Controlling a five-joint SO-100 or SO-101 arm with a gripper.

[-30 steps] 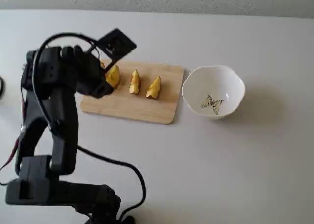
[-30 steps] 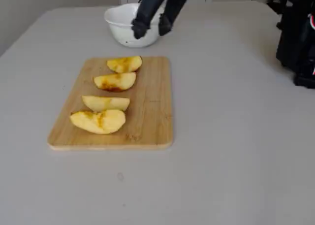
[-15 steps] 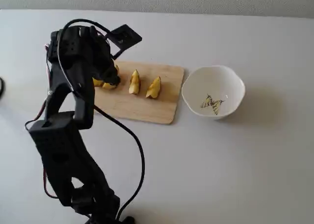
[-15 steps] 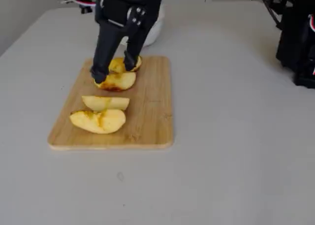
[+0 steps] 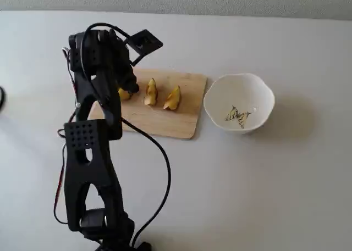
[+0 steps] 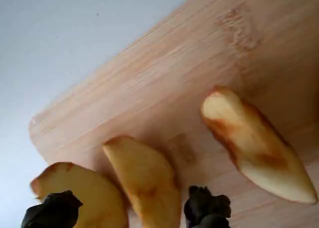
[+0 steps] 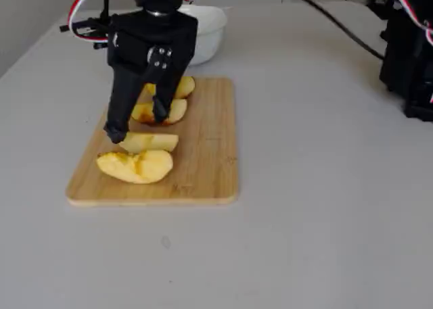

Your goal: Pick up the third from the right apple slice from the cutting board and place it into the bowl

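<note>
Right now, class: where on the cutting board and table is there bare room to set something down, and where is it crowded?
Free: the cutting board's strip right of the slices in this fixed view, and the table below the bowl. Crowded: the slice row, where the gripper, jaws open, straddles the apple slice.

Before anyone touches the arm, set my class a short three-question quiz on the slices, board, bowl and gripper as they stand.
1. True or false: the bowl holds a slice.
2. The gripper is: A) shut on a slice; B) open, with its fingertips down among the slices on the board; C) open over the bowl.
3. Fill in: in the fixed view from the board's end, ____ slices lie on the board.

Key: 1 false; 2 B; 3 four.
</note>
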